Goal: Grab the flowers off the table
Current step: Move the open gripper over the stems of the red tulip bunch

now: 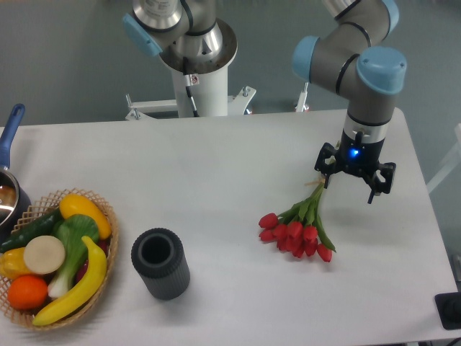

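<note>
I'm seeing my claw (347,185) hanging spread open, gripping nothing, high up and, in my view, to the right of the stem end of the tulip bunch (299,228), which is lying on the white table (216,166) (red buds pointing toward me). A black cylinder (160,263) and a fruit basket (54,259) are sitting far off.

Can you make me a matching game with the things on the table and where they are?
Things:
1. flowers
2. black cup
3. basket
4. pincer

Places:
A. at the left edge of the table, full of fruit and vegetables
B. lying on the table's right part, red buds pointing toward the front
C. high above the table, to the right of the flowers' stem ends in the picture
D. standing upright beside the basket, on its right in the picture

Pairs: 1-B, 2-D, 3-A, 4-C
</note>
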{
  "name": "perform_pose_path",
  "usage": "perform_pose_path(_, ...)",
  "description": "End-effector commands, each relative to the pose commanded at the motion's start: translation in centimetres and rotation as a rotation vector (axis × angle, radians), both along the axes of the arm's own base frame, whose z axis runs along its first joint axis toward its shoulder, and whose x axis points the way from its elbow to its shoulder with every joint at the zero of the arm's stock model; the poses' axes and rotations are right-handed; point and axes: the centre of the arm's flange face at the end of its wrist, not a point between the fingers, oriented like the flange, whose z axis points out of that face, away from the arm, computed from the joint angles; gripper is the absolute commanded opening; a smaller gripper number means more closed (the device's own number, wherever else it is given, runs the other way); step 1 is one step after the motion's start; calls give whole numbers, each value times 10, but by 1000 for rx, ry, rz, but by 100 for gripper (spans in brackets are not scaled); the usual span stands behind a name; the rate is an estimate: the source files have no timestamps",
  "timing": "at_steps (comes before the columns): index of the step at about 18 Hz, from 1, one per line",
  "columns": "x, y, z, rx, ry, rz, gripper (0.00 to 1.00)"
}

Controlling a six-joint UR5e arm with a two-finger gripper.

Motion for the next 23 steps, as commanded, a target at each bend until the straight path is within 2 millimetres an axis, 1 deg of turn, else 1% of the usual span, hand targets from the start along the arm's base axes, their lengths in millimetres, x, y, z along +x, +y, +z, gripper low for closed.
perform_pose_path(2,2,0,-2,-1,-2,-3,100)
perform_pose_path(3,1,1,0,1,0,-3,100)
perform_pose_path(5,0,-2,-3,3,-5,2,100)
perform_pose_path(7,8,0,-12,20,-33,0,100)
perform_pose_path(9,11,2,-15,60,-57,1,100)
perform_pose_path(10,15,3,-20,59,-69,-2,100)
perform_pose_path(12,19,2,-26,64,-85,-2,100)
perform_pose_path(13,24,0,-32,80,-106,-3,100)
perform_pose_path(16,32,3,-28,93,-116,12,100)
perform_pose_path(18,34,3,-29,84,-113,4,100)
perform_pose_path(20,37,1,-34,78,-114,-27,100)
perform_pose_path(22,42,-5,-46,36,-95,-153,100)
perform_pose_path(23,46,-8,-53,13,-99,-161,100)
